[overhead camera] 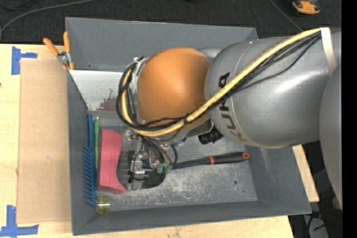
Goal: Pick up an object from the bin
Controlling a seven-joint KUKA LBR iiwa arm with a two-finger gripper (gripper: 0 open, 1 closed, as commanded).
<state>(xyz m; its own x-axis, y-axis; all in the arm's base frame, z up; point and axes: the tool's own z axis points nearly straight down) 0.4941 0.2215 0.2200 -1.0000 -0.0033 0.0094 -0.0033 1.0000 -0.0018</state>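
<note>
My gripper (140,169) hangs low over the bin floor at the left, under the arm's orange cover. It stands right beside a pink rectangular block (110,160), at that block's right edge; whether they touch I cannot tell. A long thin black tool with an orange band (211,160) lies on the floor to the gripper's right, pointing toward it.
Against the bin's left wall lie a blue comb-like brush (89,173) and a thin green stick (96,145). A small yellowish round thing (102,207) sits in the front left corner. The arm covers the bin's middle and back.
</note>
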